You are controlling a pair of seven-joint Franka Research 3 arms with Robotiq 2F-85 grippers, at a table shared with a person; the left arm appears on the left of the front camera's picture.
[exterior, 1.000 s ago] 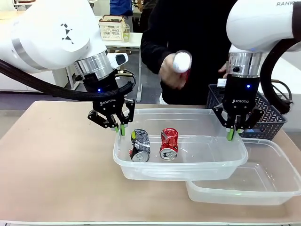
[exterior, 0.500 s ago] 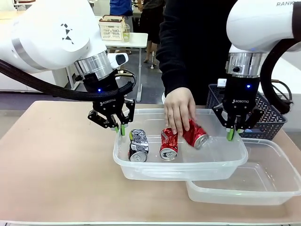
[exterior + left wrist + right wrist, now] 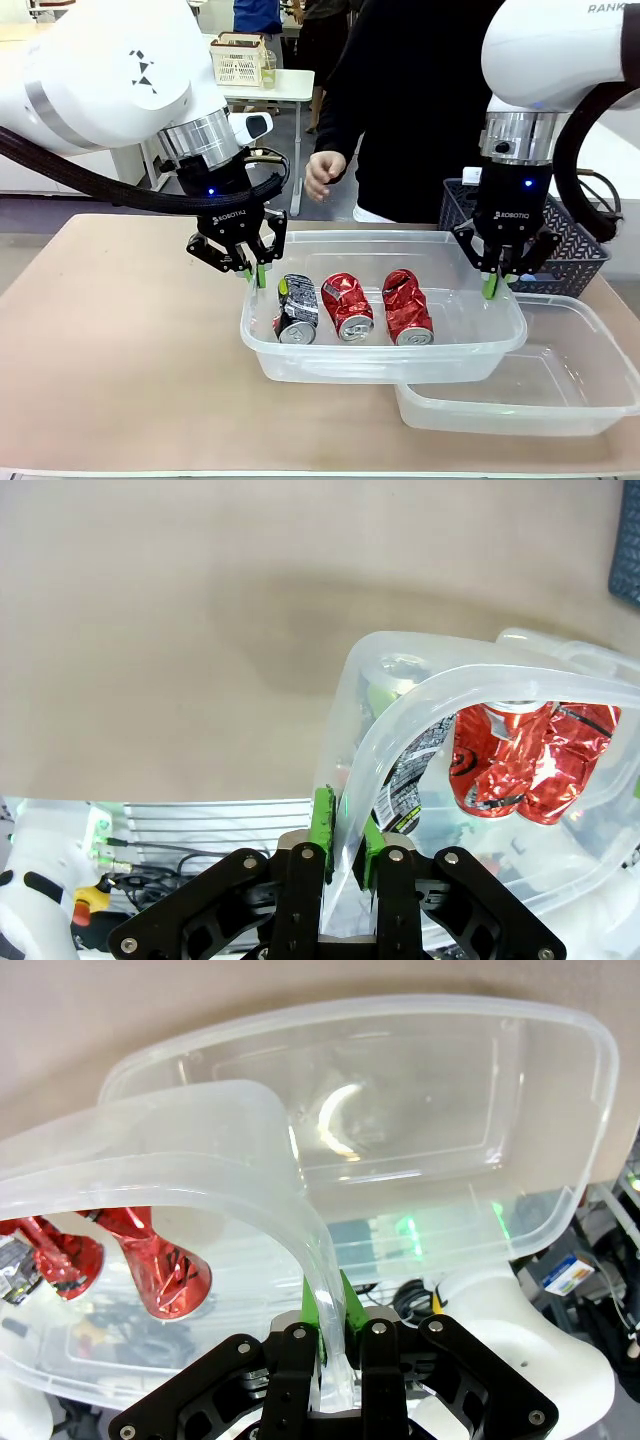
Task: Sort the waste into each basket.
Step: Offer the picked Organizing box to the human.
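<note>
Arms reach down at opposite ends of upper tub (image 3: 450, 362); left jaws, right jaws clenched on rim

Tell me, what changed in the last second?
The person's hand set a second red can in the upper tub, the first red can shifted left, then the hand withdrew. The left gripper and right gripper stay clamped on its rim; the black-and-silver item stayed put.

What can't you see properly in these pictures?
- Front view: what's inside the dark basket; the right gripper and its arm stand in front.
- Front view: the writing on the black-and-silver piece; too small.
- Right wrist view: the red cans; smeared through the tub wall.
</note>
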